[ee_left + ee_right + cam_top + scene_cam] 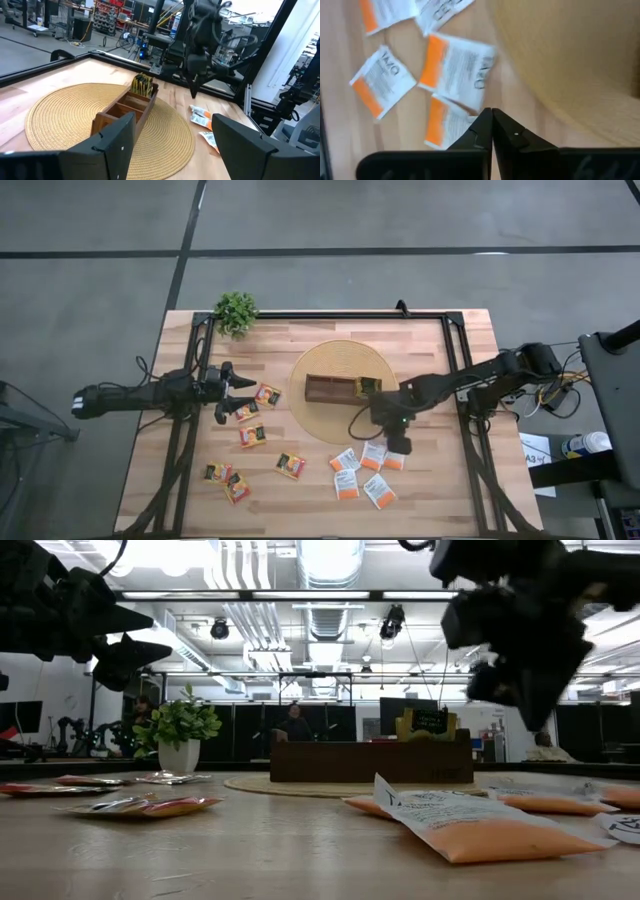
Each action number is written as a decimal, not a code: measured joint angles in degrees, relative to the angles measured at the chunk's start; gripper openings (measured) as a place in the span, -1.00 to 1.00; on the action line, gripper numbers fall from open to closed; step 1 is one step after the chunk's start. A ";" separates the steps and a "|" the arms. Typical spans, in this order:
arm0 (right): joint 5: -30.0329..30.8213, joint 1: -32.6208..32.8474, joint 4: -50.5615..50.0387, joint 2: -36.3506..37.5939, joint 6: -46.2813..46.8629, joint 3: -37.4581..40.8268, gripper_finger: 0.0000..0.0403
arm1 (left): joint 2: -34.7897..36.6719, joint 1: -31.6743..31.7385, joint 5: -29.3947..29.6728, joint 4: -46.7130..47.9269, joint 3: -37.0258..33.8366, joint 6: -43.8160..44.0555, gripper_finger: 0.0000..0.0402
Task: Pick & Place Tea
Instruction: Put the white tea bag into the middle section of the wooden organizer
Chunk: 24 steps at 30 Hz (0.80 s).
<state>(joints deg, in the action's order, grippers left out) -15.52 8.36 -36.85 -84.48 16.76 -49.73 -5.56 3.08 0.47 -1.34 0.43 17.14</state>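
**Right gripper closed over the white-orange sachets, nothing gripped**

High view: we had the right gripper [396, 442] at the woven mat's [318, 425] edge, right over the white-orange tea sachets [374, 454]. More of that cluster lay just beyond it, toward the table's [440, 500] near edge. The wooden box [331, 388] sat on the mat just behind the gripper, dark green-yellow sachets [366, 386] already in its end compartment. The left gripper [232, 392] waited well apart, with yellow-red-black sachets [252, 435] scattered beside and below it.

Low view: we saw the right gripper [522, 690] hanging above the table, clear of the sachets [480, 828] lying flat. The potted plant [179, 735] stood far off, no obstacle.

Left wrist view: left fingers [117, 142] stood apart, holding nothing, facing the box [125, 107].

Right wrist view: right fingertips [492, 125] were pressed together, empty, a sachet [455, 72] just ahead. We judged a good pick needs the jaws reopened, one finger on each side of a single sachet edge, and a low approach. Overlapping sachets risked a double pick.
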 joint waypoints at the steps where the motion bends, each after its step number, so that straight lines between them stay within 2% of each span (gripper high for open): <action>1: 0.50 -0.08 -1.04 0.08 -0.11 -0.94 -0.96 | 0.02 0.00 0.00 0.00 0.00 0.01 0.28; 7: -0.15 -0.08 -1.85 -0.11 0.54 -3.25 -0.95 | -0.07 0.00 0.00 0.00 -0.01 -0.01 0.28; 10: -0.82 -0.22 -1.80 -0.11 2.08 -3.31 -0.88 | -0.07 -0.01 0.00 -0.02 -0.01 -0.01 0.28; 13: -2.61 -0.08 -1.91 -0.11 2.15 -3.06 -0.68 | -0.07 -0.01 0.00 0.00 -0.02 -0.01 0.28; 19: -2.59 0.00 -1.74 -0.11 -0.92 -1.53 -0.14 | -0.07 0.00 0.00 -0.02 -0.01 0.00 0.28; 24: -2.66 0.09 -1.77 -0.11 -1.14 2.34 0.07 | -0.07 0.01 0.00 -0.02 -0.01 0.00 0.28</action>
<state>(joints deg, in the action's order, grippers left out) -18.17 8.46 -38.62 -84.60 15.62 -47.39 -5.63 3.09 0.47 -1.37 0.41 17.14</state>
